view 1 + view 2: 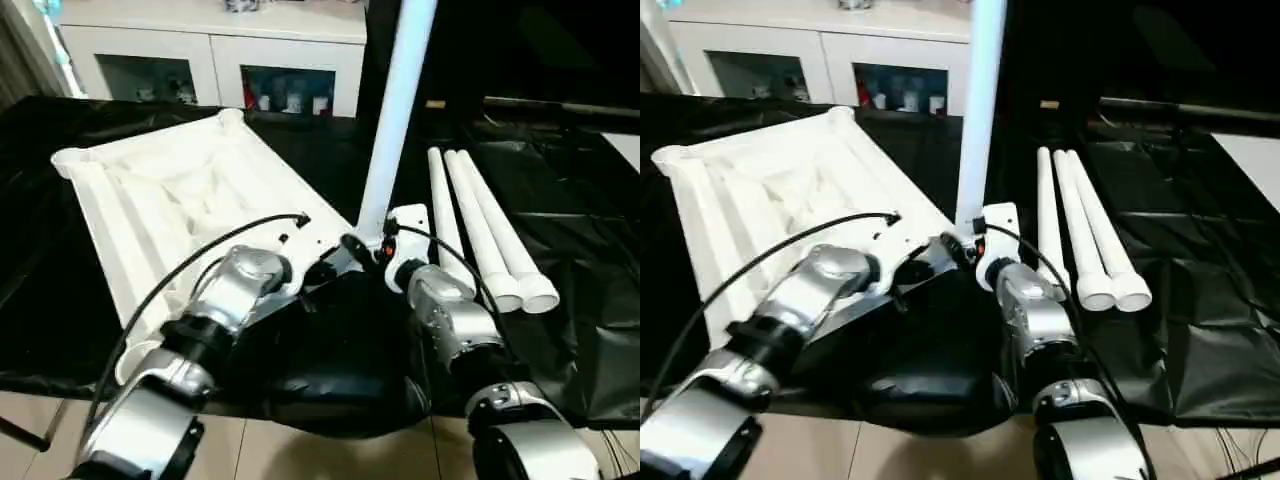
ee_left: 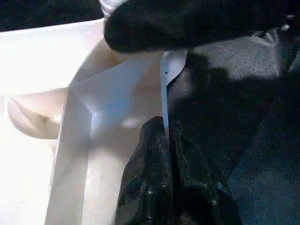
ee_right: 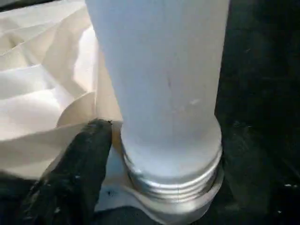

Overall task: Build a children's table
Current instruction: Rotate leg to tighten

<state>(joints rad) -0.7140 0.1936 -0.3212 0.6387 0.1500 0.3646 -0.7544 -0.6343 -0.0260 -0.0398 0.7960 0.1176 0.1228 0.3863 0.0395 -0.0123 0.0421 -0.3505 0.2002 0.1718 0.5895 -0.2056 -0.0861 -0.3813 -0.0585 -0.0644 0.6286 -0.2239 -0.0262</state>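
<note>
Bright light from above makes the white tabletop [image 1: 170,200] glare, so its ribs wash out. The black sheet [image 1: 560,250] on the counter shines in patches. Beside the left claw [image 2: 166,140], the dark fingers look soft and blurry.

A: The tabletop [image 1: 150,200] looks like matt white plastic, the upright leg [image 1: 398,110] smooth and faintly glossy.

B: Its threaded end seems greyer, perhaps metal; the black table cover [image 1: 560,240] is crinkled, shiny sheeting
</note>
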